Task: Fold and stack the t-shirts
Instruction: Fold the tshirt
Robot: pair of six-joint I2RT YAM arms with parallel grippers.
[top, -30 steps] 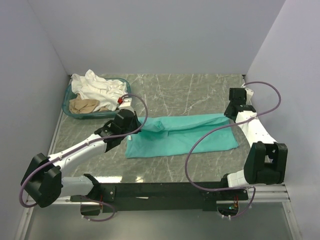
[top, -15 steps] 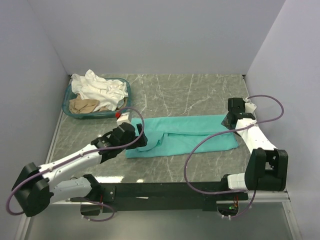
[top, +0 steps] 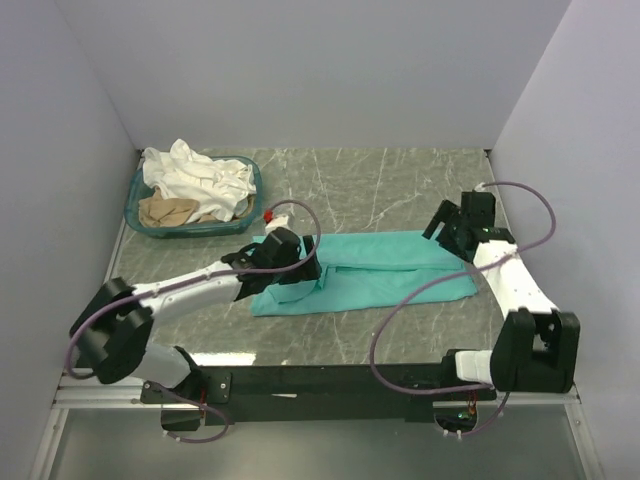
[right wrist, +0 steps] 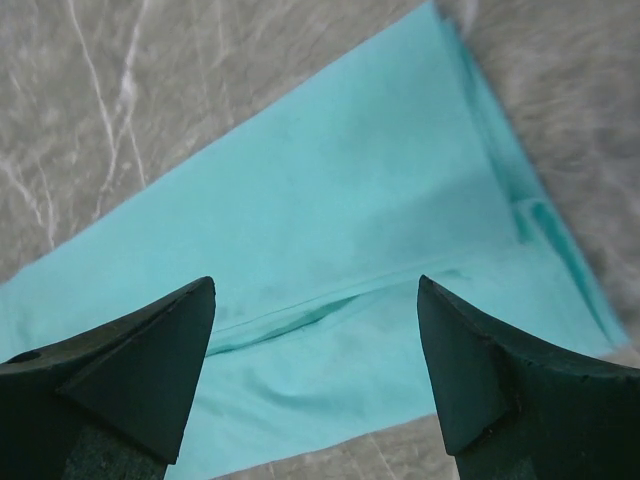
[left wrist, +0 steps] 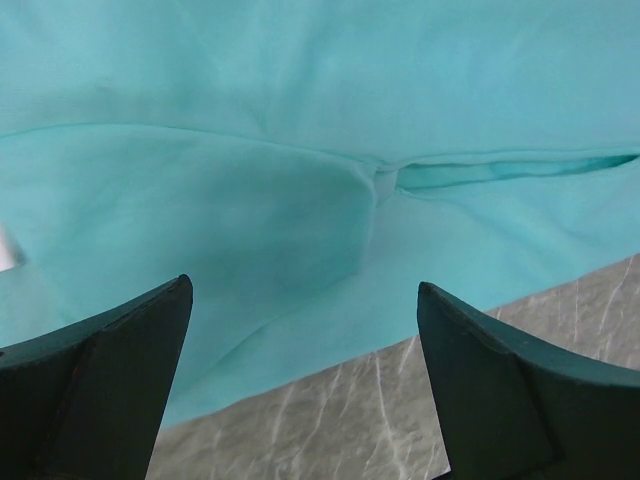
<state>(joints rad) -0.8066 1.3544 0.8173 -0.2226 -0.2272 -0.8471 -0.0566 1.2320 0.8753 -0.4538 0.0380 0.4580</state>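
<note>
The teal-green t-shirt (top: 385,272) lies on the marble table as a long folded strip running left to right. A folded seam runs along its length (left wrist: 300,150) (right wrist: 350,200). My left gripper (top: 300,265) (left wrist: 303,285) hovers over the shirt's left end, open, with nothing between its fingers. Over the shirt's right end my right gripper (top: 442,226) (right wrist: 315,282) is also open and empty. White t-shirts (top: 190,170) and a beige one (top: 165,210) lie bunched in the basket.
The oval teal basket (top: 133,200) stands at the back left of the table. Grey walls close in the left, back and right. Purple cables loop off both arms above the shirt. The arm bases and a black rail run along the near edge.
Both grippers have opened and let go of the teal shirt. The left gripper moved right, over the shirt's left end. The right gripper moved a little left, over the right end.
</note>
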